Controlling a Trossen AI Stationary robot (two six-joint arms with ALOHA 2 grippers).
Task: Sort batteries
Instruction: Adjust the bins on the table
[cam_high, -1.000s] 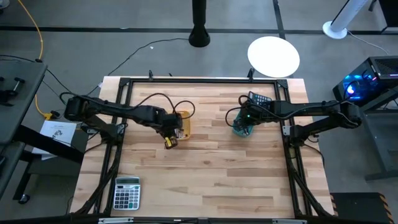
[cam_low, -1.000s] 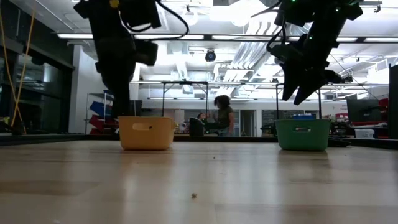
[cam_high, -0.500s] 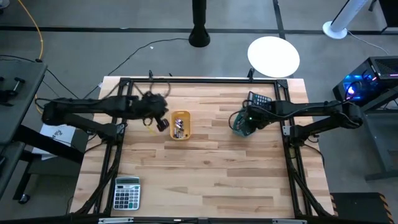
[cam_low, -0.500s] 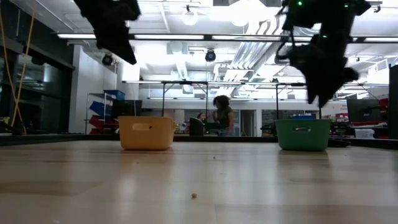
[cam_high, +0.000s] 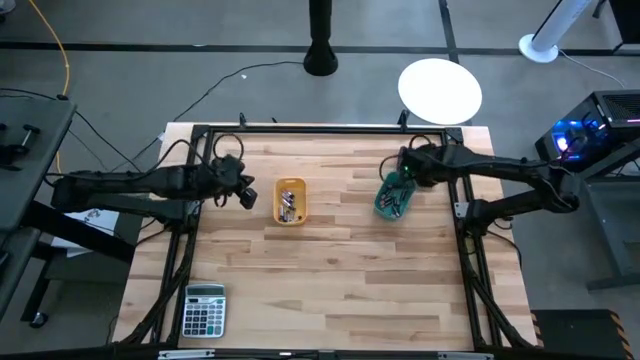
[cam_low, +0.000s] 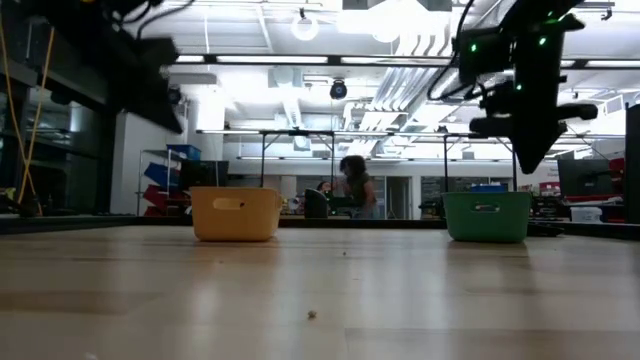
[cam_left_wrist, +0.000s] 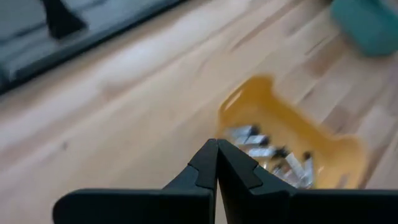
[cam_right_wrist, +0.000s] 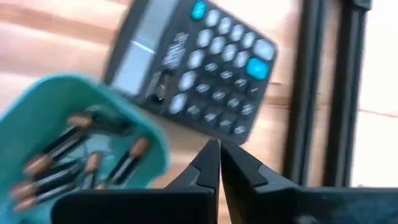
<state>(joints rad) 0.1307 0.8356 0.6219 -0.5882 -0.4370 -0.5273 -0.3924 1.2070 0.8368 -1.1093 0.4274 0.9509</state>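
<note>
Batteries (cam_high: 289, 203) in yellow tray (cam_high: 290, 186) on wooden table (cam_high: 330, 270); teal tray (cam_high: 392, 199) alongside. Left gripper (cam_left_wrist: 216, 149) and right gripper (cam_right_wrist: 219, 149) both pressed together, empty, flanking yellow tray.

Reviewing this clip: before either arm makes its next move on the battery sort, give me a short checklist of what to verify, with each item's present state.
1. Left gripper empty: ok, fingers shut with nothing between them.
2. Right gripper empty: ok, fingers shut, nothing held.
3. Left gripper clear of the yellow tray: ok, it sits off to the tray's left side in the high view.
4. Both trays upright: ok, the yellow tray and the teal tray stand level in the low view.
5. Batteries contained: ok, silvery batteries lie in the yellow tray, dark batteries in the teal tray.
6. Loose batteries left on the table: cannot tell; none shows, but they are tiny.
</note>
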